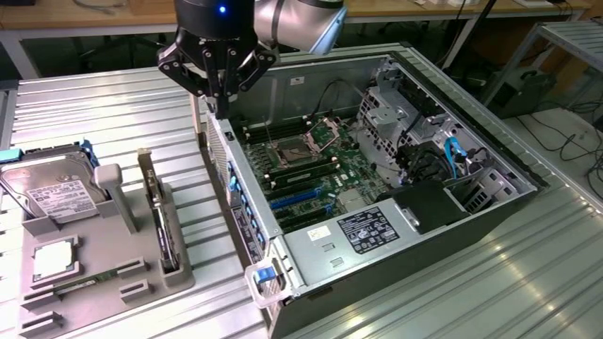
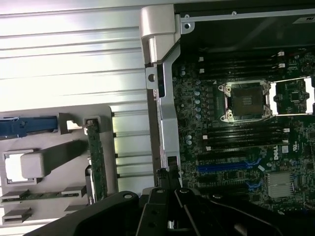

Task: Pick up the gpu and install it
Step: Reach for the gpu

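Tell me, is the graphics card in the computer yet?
Out. The graphics card stands on edge in the gray holder, beside the case.

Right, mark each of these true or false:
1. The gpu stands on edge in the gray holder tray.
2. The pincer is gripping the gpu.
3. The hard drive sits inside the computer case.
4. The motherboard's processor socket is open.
1. True. The gpu stands on edge in a slot of the gray holder tray.
2. False. The pincer hangs over the rear edge of the computer case, apart from the gpu.
3. False. The hard drive sits in the holder tray, at the exterior view's left of the case.
4. True. The processor socket is uncovered, its retaining frame flipped aside.
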`<state>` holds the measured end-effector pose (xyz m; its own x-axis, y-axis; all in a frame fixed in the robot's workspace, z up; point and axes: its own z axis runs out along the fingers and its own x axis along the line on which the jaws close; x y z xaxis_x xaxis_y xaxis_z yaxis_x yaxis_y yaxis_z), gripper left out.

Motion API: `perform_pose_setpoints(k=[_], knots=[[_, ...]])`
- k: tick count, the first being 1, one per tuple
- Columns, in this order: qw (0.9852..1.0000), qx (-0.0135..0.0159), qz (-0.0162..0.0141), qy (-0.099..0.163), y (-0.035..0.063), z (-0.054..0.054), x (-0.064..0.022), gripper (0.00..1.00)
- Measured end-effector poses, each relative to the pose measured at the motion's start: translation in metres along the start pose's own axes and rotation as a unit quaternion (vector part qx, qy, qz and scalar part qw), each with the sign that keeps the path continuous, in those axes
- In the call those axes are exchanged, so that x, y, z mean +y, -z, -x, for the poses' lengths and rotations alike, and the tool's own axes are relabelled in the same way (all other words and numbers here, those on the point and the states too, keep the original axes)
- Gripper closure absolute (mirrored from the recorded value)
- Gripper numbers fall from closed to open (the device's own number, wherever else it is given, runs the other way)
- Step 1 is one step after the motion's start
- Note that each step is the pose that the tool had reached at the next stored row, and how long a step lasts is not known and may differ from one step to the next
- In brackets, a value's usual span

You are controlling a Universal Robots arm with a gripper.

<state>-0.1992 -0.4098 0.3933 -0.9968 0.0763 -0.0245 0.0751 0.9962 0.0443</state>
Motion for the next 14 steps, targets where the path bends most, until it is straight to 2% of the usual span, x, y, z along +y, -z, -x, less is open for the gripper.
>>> perform_pose_setpoints(k=[14], knots=[[1.0000,0.0001,0.0000,0.000,0.0003,-0.0065,-0.0026,0.89]])
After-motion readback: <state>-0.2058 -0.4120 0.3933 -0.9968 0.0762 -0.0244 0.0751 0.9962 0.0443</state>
